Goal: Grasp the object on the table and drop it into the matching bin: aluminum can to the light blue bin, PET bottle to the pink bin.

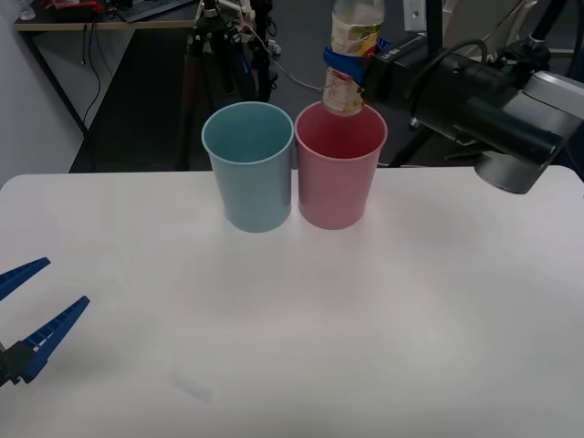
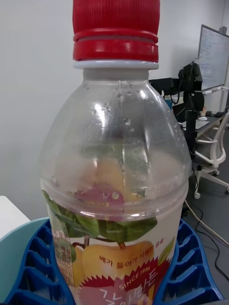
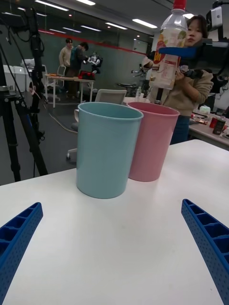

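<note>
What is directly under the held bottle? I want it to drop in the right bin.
The pink bin sits under the PET bottle in the right gripper. Its bottom is hidden.

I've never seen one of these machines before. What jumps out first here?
Probably the plastic bottle with its red cap, held in the air by the right gripper with its blue jaws shut around it, just above the pink bin. Beside that bin, touching it, stands the light blue bin on the white table. The left gripper waits open at the table's near left edge.
</note>
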Controlling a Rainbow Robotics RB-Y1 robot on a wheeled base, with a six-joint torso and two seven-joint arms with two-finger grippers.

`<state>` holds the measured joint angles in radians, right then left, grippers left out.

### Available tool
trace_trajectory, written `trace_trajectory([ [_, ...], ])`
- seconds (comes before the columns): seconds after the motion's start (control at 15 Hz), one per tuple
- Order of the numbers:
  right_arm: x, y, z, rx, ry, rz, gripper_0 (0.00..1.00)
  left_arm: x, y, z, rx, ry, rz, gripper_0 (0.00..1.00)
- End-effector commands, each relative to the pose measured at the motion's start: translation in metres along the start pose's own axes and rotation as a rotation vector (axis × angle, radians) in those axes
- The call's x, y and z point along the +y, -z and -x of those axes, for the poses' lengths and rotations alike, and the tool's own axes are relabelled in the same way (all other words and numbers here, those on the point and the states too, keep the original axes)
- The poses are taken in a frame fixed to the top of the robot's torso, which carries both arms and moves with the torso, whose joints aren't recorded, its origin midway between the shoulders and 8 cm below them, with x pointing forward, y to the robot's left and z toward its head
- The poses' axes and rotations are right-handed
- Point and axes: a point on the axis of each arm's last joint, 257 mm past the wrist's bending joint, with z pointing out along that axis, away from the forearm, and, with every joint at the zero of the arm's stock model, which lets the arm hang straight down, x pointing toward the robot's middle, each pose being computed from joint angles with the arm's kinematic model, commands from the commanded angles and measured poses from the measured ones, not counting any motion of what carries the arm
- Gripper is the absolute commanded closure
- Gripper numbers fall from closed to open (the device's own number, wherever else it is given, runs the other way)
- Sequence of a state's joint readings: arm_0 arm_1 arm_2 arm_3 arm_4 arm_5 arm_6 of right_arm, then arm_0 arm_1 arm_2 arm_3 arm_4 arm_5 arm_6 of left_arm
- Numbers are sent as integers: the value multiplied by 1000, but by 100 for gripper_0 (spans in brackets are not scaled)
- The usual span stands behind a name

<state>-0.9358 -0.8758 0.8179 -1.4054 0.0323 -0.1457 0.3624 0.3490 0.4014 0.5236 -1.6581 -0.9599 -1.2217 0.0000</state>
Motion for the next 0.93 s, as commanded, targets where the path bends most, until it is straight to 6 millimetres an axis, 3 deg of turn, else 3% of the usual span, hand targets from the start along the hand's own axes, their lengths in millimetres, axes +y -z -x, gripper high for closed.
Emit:
trace_trajectory([
  [0.07, -5, -4, -9, 7, 14, -5, 100, 0, 0, 0, 0, 0, 0, 0],
  [0.93, -12, -10, -20, 16, 32, -22, 100, 0, 0, 0, 0, 0, 0, 0],
])
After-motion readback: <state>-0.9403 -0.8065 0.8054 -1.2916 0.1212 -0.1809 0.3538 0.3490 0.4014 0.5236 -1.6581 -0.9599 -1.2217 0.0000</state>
